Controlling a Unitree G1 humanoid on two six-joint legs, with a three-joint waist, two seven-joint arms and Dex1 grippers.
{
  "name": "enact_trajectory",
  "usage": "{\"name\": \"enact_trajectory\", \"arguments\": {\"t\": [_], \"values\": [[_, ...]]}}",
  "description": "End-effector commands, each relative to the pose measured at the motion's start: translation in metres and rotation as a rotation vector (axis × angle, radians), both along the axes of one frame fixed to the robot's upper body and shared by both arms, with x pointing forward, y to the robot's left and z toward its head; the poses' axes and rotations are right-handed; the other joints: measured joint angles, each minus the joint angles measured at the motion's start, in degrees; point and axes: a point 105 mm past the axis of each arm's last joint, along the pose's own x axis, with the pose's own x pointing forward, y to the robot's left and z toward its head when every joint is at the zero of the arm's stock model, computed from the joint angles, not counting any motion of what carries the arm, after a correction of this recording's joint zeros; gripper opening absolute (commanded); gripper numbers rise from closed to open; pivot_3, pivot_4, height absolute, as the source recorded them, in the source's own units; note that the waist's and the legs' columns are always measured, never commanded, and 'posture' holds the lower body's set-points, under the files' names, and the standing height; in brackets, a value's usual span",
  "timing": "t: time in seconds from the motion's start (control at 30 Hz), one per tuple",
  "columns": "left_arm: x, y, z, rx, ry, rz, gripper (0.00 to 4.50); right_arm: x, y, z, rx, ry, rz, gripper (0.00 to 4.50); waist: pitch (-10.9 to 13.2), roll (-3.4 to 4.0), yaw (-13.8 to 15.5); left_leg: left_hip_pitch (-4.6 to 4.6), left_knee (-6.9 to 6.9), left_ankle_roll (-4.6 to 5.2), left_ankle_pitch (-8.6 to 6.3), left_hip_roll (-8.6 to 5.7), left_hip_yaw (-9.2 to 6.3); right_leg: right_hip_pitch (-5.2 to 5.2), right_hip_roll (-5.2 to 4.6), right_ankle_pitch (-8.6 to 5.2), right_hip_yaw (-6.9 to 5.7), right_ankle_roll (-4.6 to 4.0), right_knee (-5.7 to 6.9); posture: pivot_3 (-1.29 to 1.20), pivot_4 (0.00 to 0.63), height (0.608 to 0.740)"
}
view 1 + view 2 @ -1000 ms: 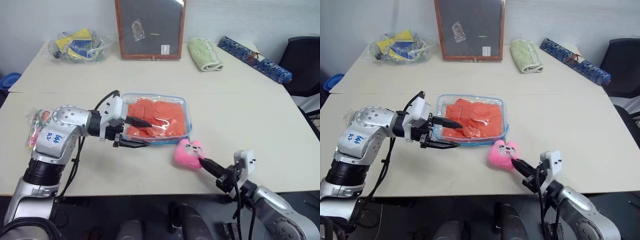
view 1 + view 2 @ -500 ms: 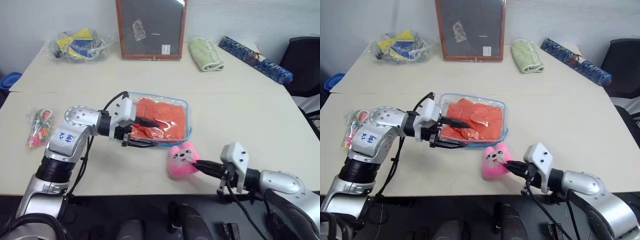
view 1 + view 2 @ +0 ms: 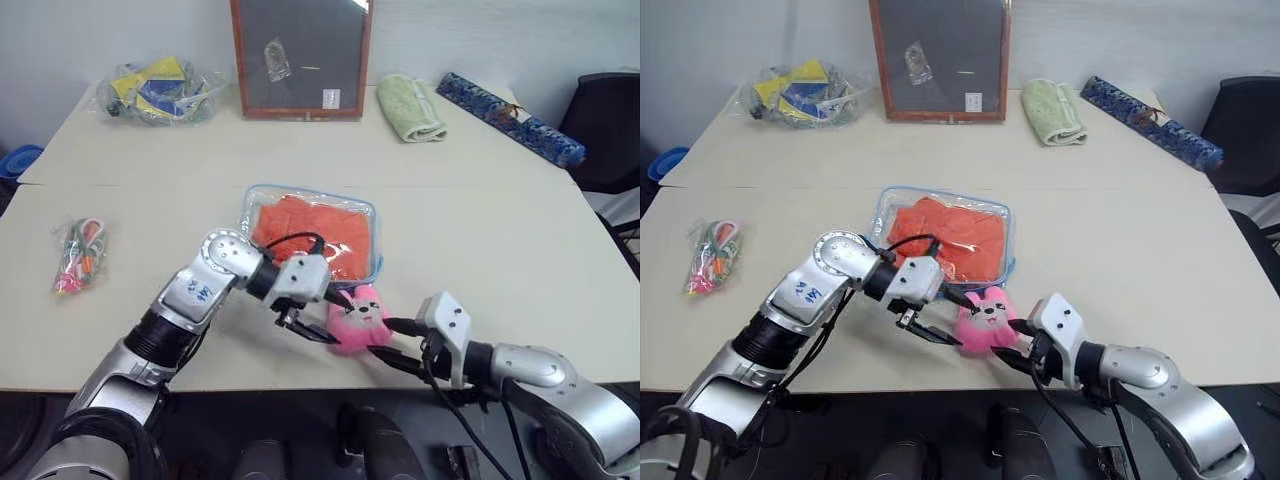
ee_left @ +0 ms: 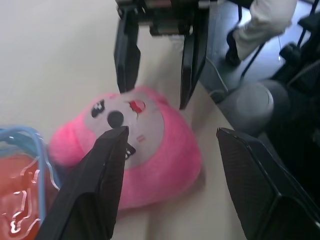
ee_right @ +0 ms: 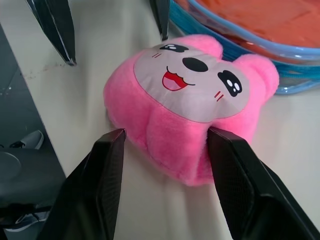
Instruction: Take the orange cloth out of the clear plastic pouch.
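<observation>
framed dark board [image 3: 301,57], pale green towel [image 3: 409,108], bag of yellow and blue items [image 3: 160,92]

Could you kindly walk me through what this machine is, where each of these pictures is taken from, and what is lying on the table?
This is a humanoid robot with two arms, each ending in a pincer of two black fingers. Two pictures come from cameras in its head, looking down over the arms. The other two come from cameras on its wrists, looking along each pincer's fingers.

On the table lies the clear plastic pouch with the orange cloth inside. A pink plush charm lies at the pouch's near corner. The left pincer and the right pincer are both open, one on each side of the charm. Neither holds anything.

Farther off are a framed dark board, a pale green towel, a blue patterned roll, a clear bag of yellow and blue items, and a small packet of colourful bits.
</observation>
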Motion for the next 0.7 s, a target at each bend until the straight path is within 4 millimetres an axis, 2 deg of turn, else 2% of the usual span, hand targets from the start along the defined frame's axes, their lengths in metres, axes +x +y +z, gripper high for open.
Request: {"name": "enact_trajectory", "arguments": {"t": [0.03, 0.23, 0.33, 0.4, 0.47, 0.6, 0.7], "values": [[0.004, -0.007, -0.012, 0.034, -0.09, -0.015, 2.98, -0.009, 0.001, 0.02, -0.024, -0.073, 0.025, 2.62, 0.0, 0.0, 0.1, -0.01, 0.01, 0.01, 0.0, 0.01, -0.02, 0.0, -0.01, 0.0, -0.01, 0.0, 0.0, 0.0, 0.15, 0.74], [0.014, -0.015, -0.024, 0.048, -0.188, -0.001, 2.98, -0.011, -0.01, 0.059, -0.05, -0.154, 0.048, 2.62, 0.0, -0.01, 0.1, -0.01, 0.0, 0.13, -0.01, 0.06, -0.06, 0.05, -0.09, 0.04, -0.02, 0.07, -0.05, 0.0, 0.15, 0.74], [0.014, -0.017, -0.024, 0.026, -0.198, 0.001, 2.98, 0.006, -0.023, 0.079, -0.103, -0.222, 0.042, 2.62, 0.0, -0.01, 0.1, 0.01, 0.01, 0.24, -0.02, 0.05, -0.1, 0.11, -0.12, 0.05, -0.04, 0.09, -0.1, 0.0, 0.15, 0.74], [0.013, -0.018, -0.02, 0.0, -0.187, 0.0, 2.6, 0.024, -0.03, 0.081, -0.164, -0.262, 0.033, 2.65, 0.0, -0.01, 0.1, 0.02, 0.01, 0.28, -0.03, 0.04, -0.09, 0.14, -0.11, 0.07, -0.04, 0.11, -0.13, 0.0, 0.15, 0.74], [0.011, -0.016, -0.018, -0.014, -0.174, 0.0, 2.09, 0.041, -0.033, 0.072, -0.266, -0.301, 0.059, 2.65, 0.0, -0.01, 0.1, 0.0, 0.0, 0.37, -0.06, 0.02, -0.1, 0.13, -0.09, 0.07, -0.05, 0.11, -0.19, 0.0, 0.15, 0.74], [0.013, -0.013, -0.01, -0.027, -0.167, 0.022, 0.84, 0.073, -0.021, 0.053, -0.378, -0.389, 0.14, 2.65, 0.0, -0.01, -0.1, -0.06, -0.02, 0.38, -0.06, -0.01, -0.07, 0.08, -0.06, 0.08, -0.07, 0.13, -0.25, 0.0, 0.15, 0.74], [0.013, -0.01, -0.007, -0.028, -0.163, 0.03, 0.02, 0.088, -0.014, 0.046, -0.415, -0.438, 0.178, 2.65, 0.0, -0.01, -0.1, -0.09, -0.02, 0.34, -0.03, 0.01, -0.05, 0.04, -0.07, 0.09, -0.09, 0.13, -0.24, 0.0, 0.15, 0.74]]}}
